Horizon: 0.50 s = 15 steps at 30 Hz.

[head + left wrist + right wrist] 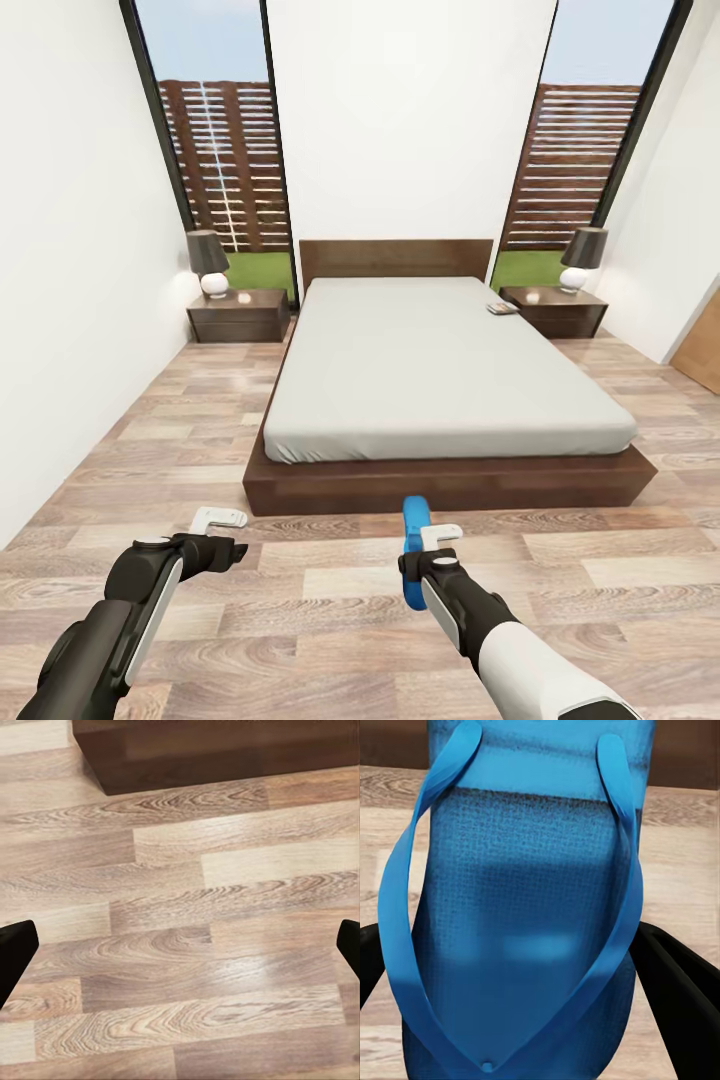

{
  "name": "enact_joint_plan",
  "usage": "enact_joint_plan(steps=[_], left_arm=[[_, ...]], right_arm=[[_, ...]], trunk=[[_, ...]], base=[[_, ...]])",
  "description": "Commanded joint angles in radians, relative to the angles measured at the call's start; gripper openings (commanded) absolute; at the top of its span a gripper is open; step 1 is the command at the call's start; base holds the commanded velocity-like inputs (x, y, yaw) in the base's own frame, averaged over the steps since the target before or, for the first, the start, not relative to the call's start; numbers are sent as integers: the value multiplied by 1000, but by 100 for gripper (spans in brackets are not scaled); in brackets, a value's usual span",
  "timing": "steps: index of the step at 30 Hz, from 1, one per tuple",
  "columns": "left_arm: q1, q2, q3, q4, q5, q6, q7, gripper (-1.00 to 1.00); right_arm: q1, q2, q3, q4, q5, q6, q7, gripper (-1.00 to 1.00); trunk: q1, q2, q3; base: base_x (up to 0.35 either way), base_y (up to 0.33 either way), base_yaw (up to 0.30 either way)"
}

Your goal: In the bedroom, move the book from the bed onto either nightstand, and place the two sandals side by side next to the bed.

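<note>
The bed (pixel 440 370), with a grey mattress and a dark frame, stands ahead of me in the bedroom. The book (pixel 503 308) lies on the mattress at its far right edge, close to the right nightstand (pixel 555 312). A second nightstand (pixel 238 316) stands left of the headboard. My right gripper (pixel 432 548) is shut on a bright blue sandal (pixel 412 528), held above the floor in front of the bed's foot. In the right wrist view the sandal (pixel 525 915) shows its blue straps between the dark fingers (pixel 679 979). My left gripper (pixel 218 535) hangs open over bare floor, holding nothing.
Each nightstand carries a lamp (pixel 208 262) (pixel 583 258). Tall windows flank the headboard. Wood-plank floor (pixel 195 945) runs on both sides of the bed and in front of it. The bed frame's corner (pixel 187 754) appears in the left wrist view. A wooden door (pixel 705 345) is at the right.
</note>
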Motion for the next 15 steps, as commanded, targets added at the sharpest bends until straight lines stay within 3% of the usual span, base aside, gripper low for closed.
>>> enact_joint_plan(steps=[1, 15], left_arm=[[-1, 1, -1, -1, -7, 4, -6, 100], [-1, 1, -1, -1, -7, 4, -6, 100]], right_arm=[[0, -1, 8, -2, -5, 6, -7, -100], [0, -1, 9, -1, -5, 3, -7, -100]], trunk=[[-4, 7, 2], [-58, 105, 46]], base=[[0, 0, 0], [0, 0, 0]])
